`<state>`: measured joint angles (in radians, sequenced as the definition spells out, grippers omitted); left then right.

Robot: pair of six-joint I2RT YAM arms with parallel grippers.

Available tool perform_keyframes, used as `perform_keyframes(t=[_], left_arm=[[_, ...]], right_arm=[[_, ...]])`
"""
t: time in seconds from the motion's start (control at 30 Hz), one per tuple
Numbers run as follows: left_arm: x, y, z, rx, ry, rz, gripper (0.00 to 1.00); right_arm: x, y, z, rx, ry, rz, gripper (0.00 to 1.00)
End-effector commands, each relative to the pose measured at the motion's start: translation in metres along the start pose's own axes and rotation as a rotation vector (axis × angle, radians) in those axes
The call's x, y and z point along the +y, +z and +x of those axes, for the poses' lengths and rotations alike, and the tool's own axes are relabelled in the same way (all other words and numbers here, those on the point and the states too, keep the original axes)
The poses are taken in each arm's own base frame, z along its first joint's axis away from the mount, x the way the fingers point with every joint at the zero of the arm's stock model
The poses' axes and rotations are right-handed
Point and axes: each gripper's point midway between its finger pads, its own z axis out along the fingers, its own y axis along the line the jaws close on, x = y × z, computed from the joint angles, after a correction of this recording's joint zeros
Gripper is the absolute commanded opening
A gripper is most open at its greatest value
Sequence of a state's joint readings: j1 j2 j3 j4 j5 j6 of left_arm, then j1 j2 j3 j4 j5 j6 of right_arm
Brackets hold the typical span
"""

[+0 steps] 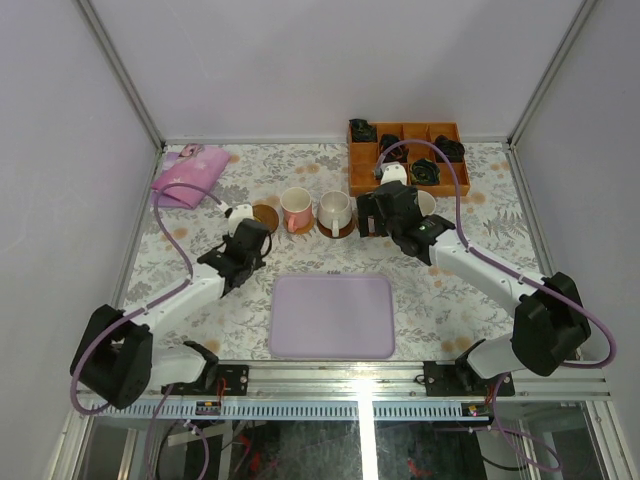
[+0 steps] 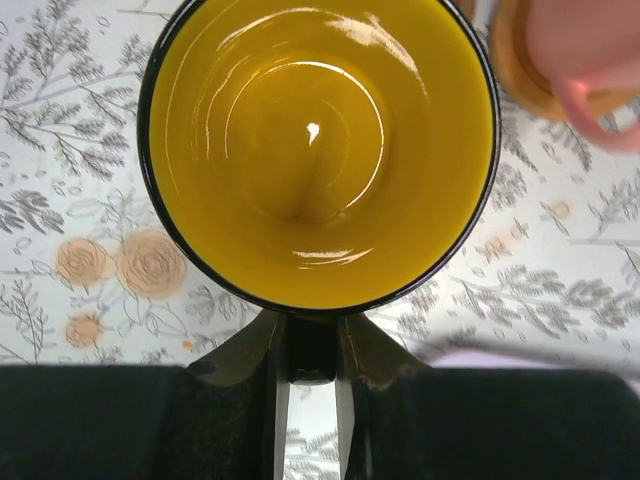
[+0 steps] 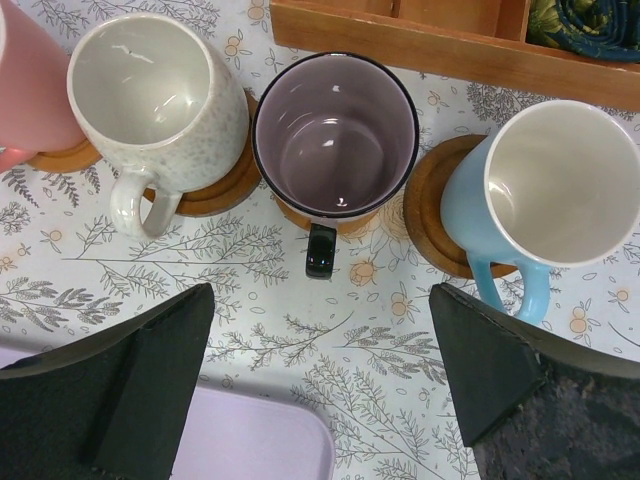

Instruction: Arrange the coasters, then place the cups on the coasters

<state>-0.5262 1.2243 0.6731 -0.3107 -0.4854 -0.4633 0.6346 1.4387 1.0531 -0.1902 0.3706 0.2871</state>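
Honestly, the tricky bit is centring. The left gripper (image 2: 312, 345) is clamped on the handle of the yellow cup (image 2: 320, 150), just at 7 o'clock of the bare coaster (image 1: 266, 216) at the row's left end. It should line up over the middle, lower flat, then let go, keeping off the pink cup (image 1: 297, 210) at 3 o'clock. The right gripper (image 3: 320, 372) is spread wide and holding nothing, near the purple cup (image 3: 335, 135).
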Motion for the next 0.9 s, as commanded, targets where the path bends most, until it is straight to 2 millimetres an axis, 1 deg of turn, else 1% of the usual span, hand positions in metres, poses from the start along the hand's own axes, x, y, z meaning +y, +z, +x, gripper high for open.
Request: perform_keyframes(t=[0.0, 0.13, 0.3, 0.4, 0.47, 0.73, 0.87], left_arm=[[-0.014, 0.012, -0.076, -0.178, -0.088, 0.093, 0.00], [-0.014, 0.026, -0.098, -0.201, -0.094, 0.111, 0.00], [-0.017, 0.045, -0.114, -0.192, -0.088, 0.137, 0.00], [-0.017, 0.059, -0.115, -0.162, -0.086, 0.148, 0.00], [-0.017, 0.064, -0.117, -0.158, -0.083, 0.150, 0.00], [-0.020, 0.082, -0.114, -0.113, -0.059, 0.162, 0.00], [-0.020, 0.087, -0.111, -0.097, -0.055, 0.167, 0.00]], right_arm=[[-0.006, -0.008, -0.025, -0.081, 0.014, 0.019, 0.96], [-0.003, -0.007, -0.027, -0.084, 0.016, 0.007, 0.96], [-0.003, -0.006, -0.028, -0.083, 0.016, 0.008, 0.97], [-0.003, -0.007, -0.030, -0.085, 0.017, 0.012, 0.97], [-0.004, -0.006, -0.029, -0.083, 0.016, 0.015, 0.97], [-0.003, -0.004, -0.030, -0.079, 0.018, 0.020, 0.97], [-0.003, -0.003, -0.030, -0.076, 0.017, 0.022, 0.97]])
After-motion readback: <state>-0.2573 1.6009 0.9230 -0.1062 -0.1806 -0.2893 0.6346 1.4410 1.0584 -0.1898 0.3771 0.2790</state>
